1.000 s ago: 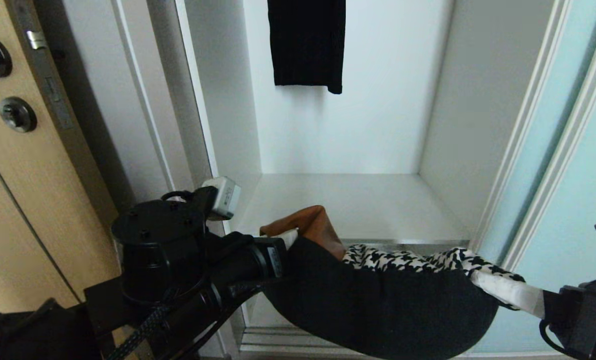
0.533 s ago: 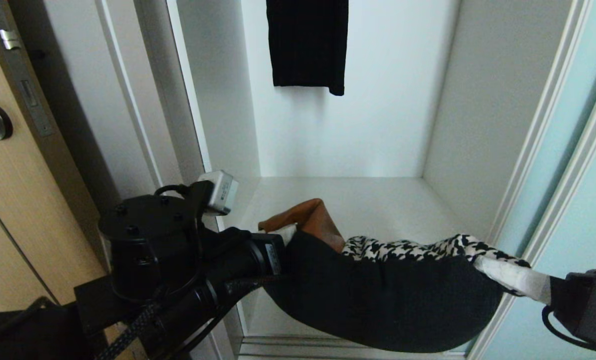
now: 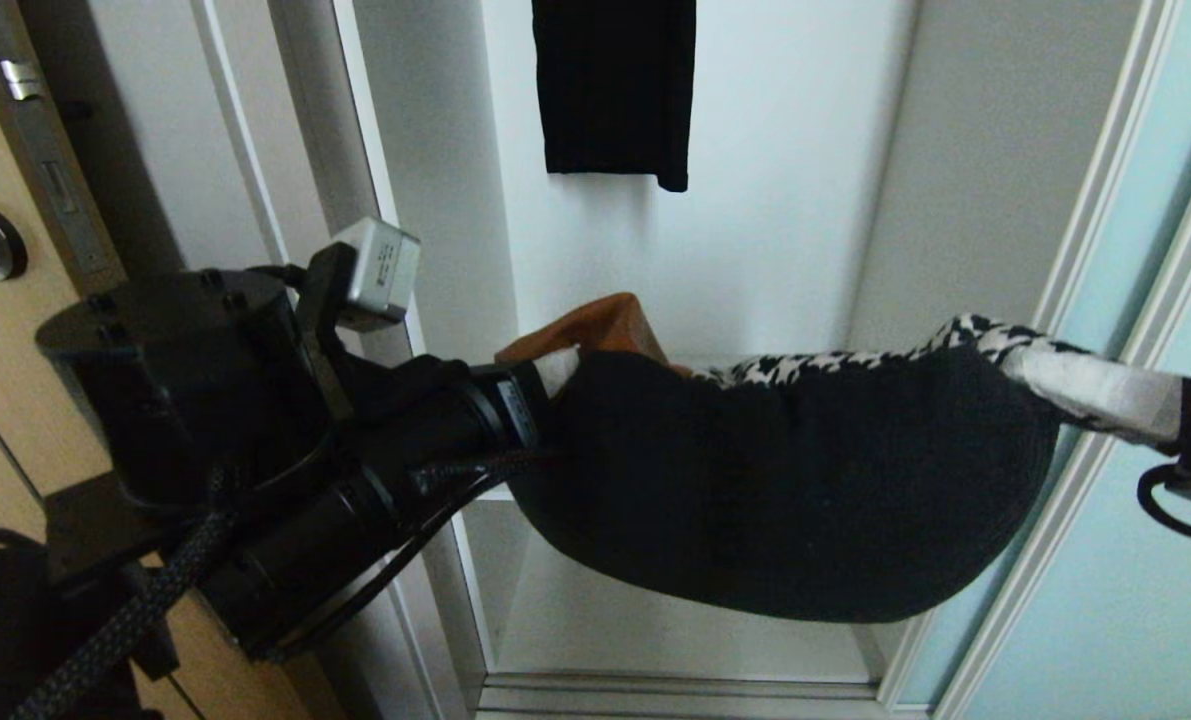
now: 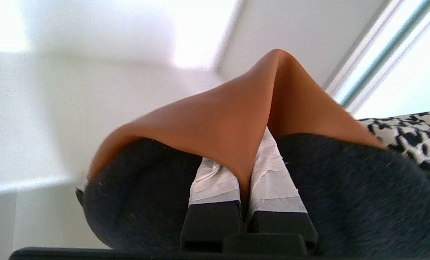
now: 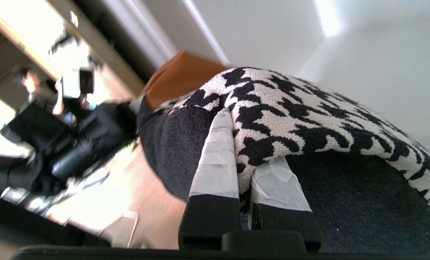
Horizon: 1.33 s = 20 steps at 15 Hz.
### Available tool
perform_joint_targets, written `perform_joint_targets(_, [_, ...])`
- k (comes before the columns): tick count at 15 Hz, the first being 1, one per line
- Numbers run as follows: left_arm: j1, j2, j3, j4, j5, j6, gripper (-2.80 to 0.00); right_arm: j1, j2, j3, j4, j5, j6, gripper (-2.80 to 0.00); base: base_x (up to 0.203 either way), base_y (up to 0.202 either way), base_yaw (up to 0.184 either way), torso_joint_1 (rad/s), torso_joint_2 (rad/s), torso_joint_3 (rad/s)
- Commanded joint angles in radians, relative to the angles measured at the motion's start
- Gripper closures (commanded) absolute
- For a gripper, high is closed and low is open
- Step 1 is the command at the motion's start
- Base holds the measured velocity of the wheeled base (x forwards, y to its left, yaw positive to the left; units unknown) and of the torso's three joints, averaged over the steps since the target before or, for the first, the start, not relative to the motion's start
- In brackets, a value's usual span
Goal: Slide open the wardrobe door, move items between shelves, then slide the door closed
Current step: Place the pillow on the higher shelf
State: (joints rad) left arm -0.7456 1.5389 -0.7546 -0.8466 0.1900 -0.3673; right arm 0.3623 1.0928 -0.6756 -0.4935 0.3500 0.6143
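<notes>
The cushion (image 3: 785, 480) hangs in front of the open wardrobe, slung between both grippers, black underside towards me and sagging in the middle. My left gripper (image 3: 555, 370) is shut on its tan leather corner (image 4: 229, 115), with the fingers (image 4: 272, 180) pinching the fold. My right gripper (image 3: 1055, 375) is shut on the houndstooth corner (image 5: 308, 108), and its taped fingers (image 5: 216, 162) clamp the fabric. The cushion hides most of the upper shelf (image 3: 490, 493). A lower shelf (image 3: 645, 625) shows beneath it. The aqua sliding wardrobe door (image 3: 1155, 580) stands slid aside on the right.
A black garment (image 3: 615, 90) hangs at the back of the wardrobe, above the cushion. A wooden door with a lock plate (image 3: 15, 330) stands on the left, beside the white wardrobe frame (image 3: 355, 150). The door track (image 3: 675, 690) runs along the bottom.
Both grippers have lifted the cushion, the right end as much as the left. It now covers the upper shelf that showed behind it before. The camera shifted slightly early on.
</notes>
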Motion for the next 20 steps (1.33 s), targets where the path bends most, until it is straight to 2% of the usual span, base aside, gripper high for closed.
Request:
perform_joint_targets(1, [0.042, 0.015, -0.080, 0.018, 0.000, -0.001, 0.00, -0.049, 0.106, -0.118, 0.013, 0.005, 0.002, 0.00, 0.000, 0.000, 0.000, 0.000, 0.00, 0.000])
perform_joint_targets(5, [0.121, 0.142, -0.226, 0.041, -0.007, 0.002, 0.00, -0.092, 0.322, -0.381, 0.023, 0.008, 0.003, 0.00, 0.000, 0.000, 0.000, 0.000, 0.00, 0.000])
perform_joint_targets(10, [0.247, 0.370, -0.462, 0.052, -0.009, 0.006, 0.00, -0.134, 0.676, -0.677, 0.018, 0.007, 0.001, 0.00, 0.000, 0.000, 0.000, 0.000, 0.00, 0.000])
perform_joint_targets(15, [0.304, 0.617, -0.647, 0.041, -0.006, 0.037, 0.00, -0.185, 1.018, -0.960, -0.007, 0.011, -0.007, 0.00, 0.000, 0.000, 0.000, 0.000, 0.00, 0.000])
perform_joint_targets(18, [0.321, 0.766, -0.778, 0.052, -0.007, 0.044, 0.00, -0.232, 1.159, -1.018, -0.006, 0.037, -0.056, 0.00, 0.000, 0.000, 0.000, 0.000, 0.00, 0.000])
perform_joint_targets(20, [0.324, 0.808, -0.788, 0.066, -0.009, 0.045, 0.00, -0.242, 1.190, -0.973, -0.010, 0.044, -0.082, 0.00, 0.000, 0.000, 0.000, 0.000, 0.00, 0.000])
